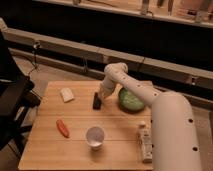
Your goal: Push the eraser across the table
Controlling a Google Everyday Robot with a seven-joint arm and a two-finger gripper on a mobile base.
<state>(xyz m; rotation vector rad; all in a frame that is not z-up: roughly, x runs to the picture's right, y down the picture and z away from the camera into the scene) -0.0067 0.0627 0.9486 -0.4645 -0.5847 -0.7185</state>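
The eraser is a small black oblong block lying on the light wooden table, in its far middle part. My white arm reaches from the lower right over the table. The gripper hangs down at the arm's end, right beside the eraser's right side and seemingly touching it. The green bowl sits just right of the gripper, partly behind the arm.
A whitish wedge-shaped piece lies at the far left. An orange carrot-like object lies at the left front. A white cup stands in the front middle. A long grey-white remote-like object lies at the right front. A dark chair stands left of the table.
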